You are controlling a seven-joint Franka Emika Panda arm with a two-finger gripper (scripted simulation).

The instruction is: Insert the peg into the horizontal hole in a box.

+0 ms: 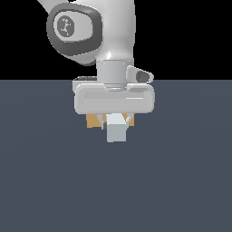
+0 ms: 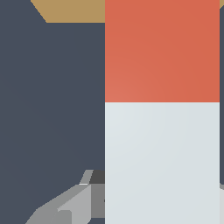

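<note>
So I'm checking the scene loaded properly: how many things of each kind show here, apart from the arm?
Peg, pale grey-white with a red-orange end: 1
Tan box, mostly hidden behind the gripper: 1
Total: 2
The box's hole is not visible in either view.

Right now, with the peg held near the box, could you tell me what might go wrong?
The hole is not visible in either view, so the peg could be misaligned and jam against the box face. The gripper holds the peg near its grey end, so contact at the red end might tilt it in the grip.
</note>
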